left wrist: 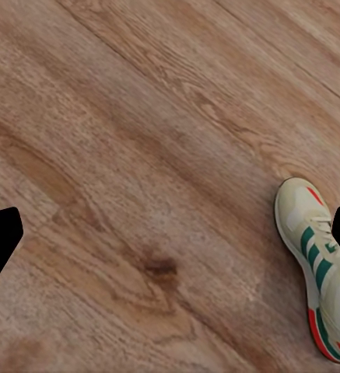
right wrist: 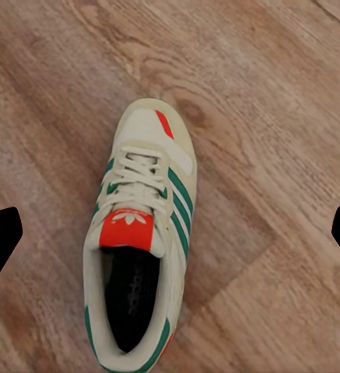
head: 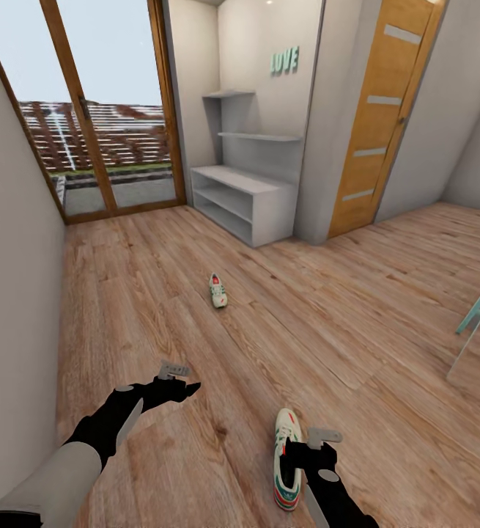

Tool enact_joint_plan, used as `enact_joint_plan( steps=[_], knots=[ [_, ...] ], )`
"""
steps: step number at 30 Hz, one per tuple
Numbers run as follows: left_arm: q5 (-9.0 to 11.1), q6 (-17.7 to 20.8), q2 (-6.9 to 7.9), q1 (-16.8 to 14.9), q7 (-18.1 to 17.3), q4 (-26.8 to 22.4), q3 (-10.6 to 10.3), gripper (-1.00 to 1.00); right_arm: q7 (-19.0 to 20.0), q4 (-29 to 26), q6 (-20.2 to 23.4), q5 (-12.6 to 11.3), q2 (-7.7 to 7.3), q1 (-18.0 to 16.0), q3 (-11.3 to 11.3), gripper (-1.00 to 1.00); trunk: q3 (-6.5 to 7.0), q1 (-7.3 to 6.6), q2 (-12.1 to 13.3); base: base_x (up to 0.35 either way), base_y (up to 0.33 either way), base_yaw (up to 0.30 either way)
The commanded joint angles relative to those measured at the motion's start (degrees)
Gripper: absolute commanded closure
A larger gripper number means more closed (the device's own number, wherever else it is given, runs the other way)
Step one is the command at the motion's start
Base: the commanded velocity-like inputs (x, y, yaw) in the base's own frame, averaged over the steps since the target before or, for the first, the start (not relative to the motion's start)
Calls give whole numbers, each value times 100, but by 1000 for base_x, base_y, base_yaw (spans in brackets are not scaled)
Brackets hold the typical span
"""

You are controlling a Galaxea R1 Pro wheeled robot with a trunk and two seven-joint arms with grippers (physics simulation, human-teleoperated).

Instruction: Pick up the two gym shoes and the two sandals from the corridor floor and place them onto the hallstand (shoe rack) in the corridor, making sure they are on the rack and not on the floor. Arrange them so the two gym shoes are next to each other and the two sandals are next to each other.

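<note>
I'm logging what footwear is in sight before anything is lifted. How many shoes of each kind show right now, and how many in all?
Gym shoes: 2, the near gym shoe under the right gripper and the far gym shoe out on the corridor floor, short of the hallstand.
Sandals: 0 in sight.
Total: 2

Head cam: high, facing forward and down the corridor floor [head: 196, 293] toward the hallstand [head: 250, 198], wide. Both wrist cams: close, facing straight down at planks. All three share the near gym shoe [head: 287, 458] [left wrist: 321, 264] [right wrist: 142, 241].
</note>
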Motion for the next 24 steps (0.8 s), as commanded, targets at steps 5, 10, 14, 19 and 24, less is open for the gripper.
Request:
enact_joint_plan(
  steps=[5, 10, 14, 19, 24],
  knots=[
    [25, 34, 0, -2, -5, -11, -17, -100, -19, -11, 35, 4, 2, -1, 1, -100, -95, 109, -204, 0, 0, 0],
    [27, 27, -3, -2, -5, -11, -13, -100, -19, -11, 35, 4, 2, -2, 1, -100, -203, 161, -288, 0, 0, 34],
    [27, 24, -4, -2, -5, -11, -11, -100, -19, -11, 35, 5, 2, -1, 1, -100, -303, 171, -294, 0, 0, 129],
    [28, 20, -5, -2, -5, -11, -14, -100, -19, -11, 35, 4, 2, -1, 1, -100, -424, 184, -300, 0, 0, 124],
    [28, 17, -4, -2, -5, -11, -18, -100, -19, -18, 34, 6, 2, -1, 1, -100, -538, 197, -307, 0, 0, 35]
  ],
)
